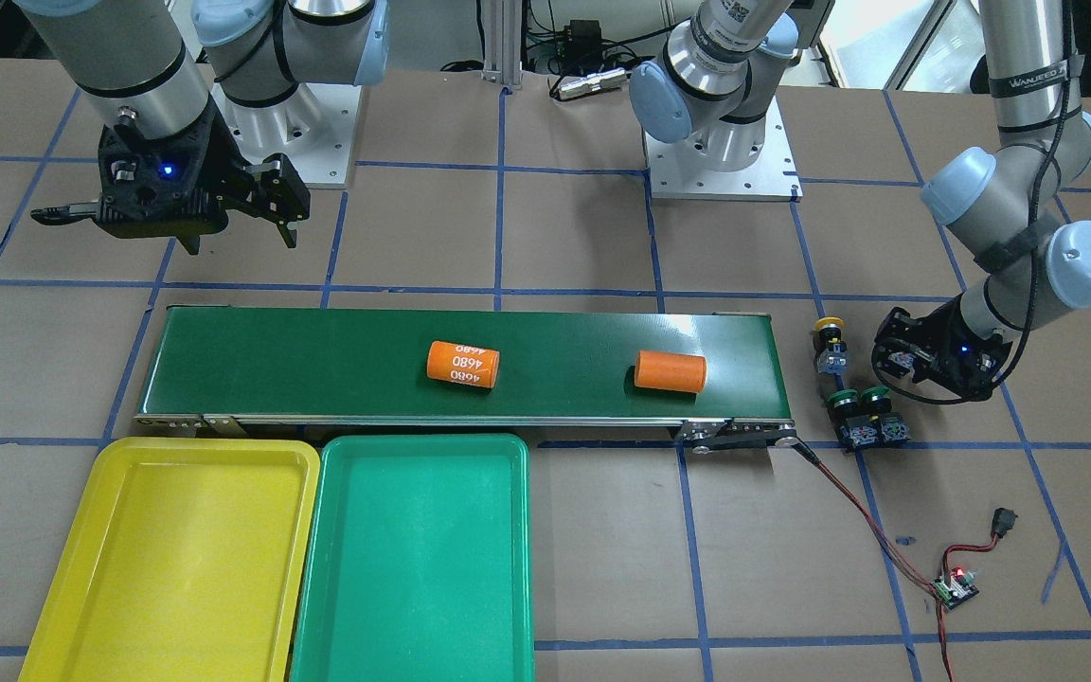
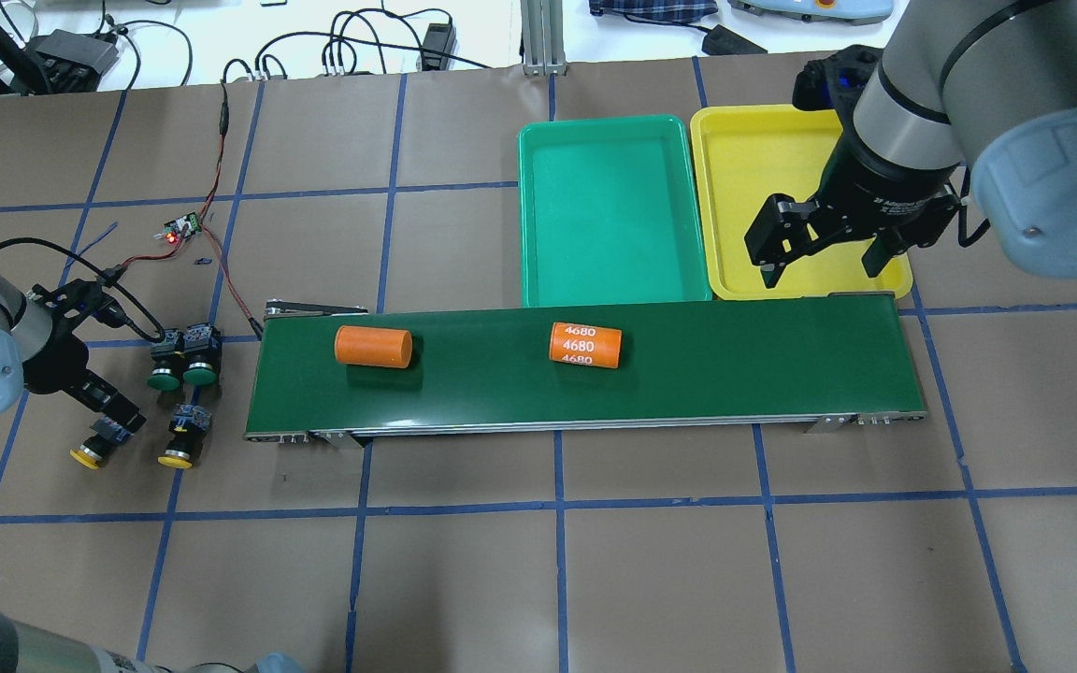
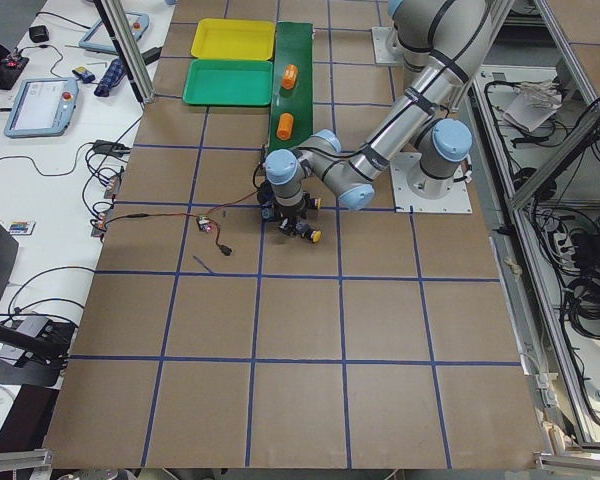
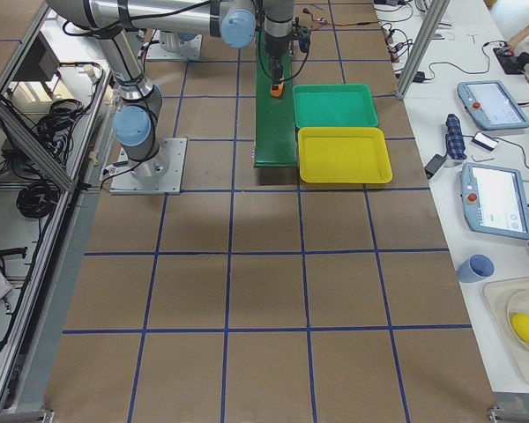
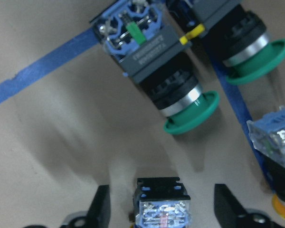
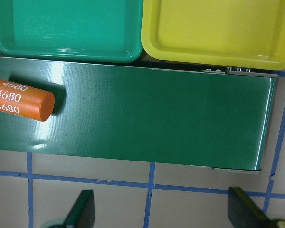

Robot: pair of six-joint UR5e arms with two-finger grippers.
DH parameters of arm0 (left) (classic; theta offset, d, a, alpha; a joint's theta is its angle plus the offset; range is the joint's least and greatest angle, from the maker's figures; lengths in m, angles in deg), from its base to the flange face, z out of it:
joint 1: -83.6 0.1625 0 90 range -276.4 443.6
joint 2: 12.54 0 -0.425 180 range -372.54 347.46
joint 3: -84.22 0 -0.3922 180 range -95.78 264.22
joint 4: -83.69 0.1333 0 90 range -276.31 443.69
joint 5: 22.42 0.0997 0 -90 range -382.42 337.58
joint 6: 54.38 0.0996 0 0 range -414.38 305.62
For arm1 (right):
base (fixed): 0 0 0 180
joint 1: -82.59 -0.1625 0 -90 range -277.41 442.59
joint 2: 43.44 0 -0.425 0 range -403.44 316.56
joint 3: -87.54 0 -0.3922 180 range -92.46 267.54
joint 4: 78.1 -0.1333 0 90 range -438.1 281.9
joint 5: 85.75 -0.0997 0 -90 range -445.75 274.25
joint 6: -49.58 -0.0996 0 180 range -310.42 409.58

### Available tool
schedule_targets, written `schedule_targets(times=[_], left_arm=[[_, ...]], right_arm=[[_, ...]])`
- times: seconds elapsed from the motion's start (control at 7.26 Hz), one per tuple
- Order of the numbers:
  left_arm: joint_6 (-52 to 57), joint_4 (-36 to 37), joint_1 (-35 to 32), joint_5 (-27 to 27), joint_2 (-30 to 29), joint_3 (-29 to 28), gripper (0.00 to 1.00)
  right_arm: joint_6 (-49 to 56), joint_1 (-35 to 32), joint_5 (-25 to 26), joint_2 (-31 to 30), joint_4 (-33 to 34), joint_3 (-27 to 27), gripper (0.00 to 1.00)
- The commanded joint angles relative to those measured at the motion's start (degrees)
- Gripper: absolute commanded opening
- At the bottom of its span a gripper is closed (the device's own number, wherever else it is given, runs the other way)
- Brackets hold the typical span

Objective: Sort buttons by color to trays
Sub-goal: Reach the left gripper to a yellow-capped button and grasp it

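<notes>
Yellow-capped button (image 2: 97,443), seemingly, within left claw (image 5: 162,202)

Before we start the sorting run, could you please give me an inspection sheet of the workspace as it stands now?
Surface: brown table with a blue tape grid.
Job's things: green tray and yellow tray side by side along the conveyor belt, no buttons in them; two green buttons and one yellow button lie off the belt's end; second yellow button sits inside the left gripper.
Clutter: two orange cylinders on the belt.
Grippers: left gripper open, straddling that button; right gripper open, holding nothing, raised near the belt's tray end.
Cables: red-and-black wire from the belt to a small circuit board.
Surroundings: pendants and a blue cup on the side bench.
</notes>
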Motion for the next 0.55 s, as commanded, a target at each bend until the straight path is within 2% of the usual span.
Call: schedule_targets(times=[0.0, 0.14, 0.41], left_arm=[[-0.1, -2.1, -0.3, 0.5, 1.6, -0.8, 0.0], [-3.5, -5.9, -1.3, 1.1, 3.2, -1.6, 0.0], [-17.6, -15.4, -6.0, 0.4, 7.5, -7.7, 0.0]], right_arm=[[0.0, 0.0, 0.0, 0.0, 0.7, 0.0, 1.0], [-0.1, 0.0, 0.0, 0.1, 1.0, 0.0, 1.0], [-0.1, 0.0, 0.0, 0.1, 1.1, 0.0, 1.0]])
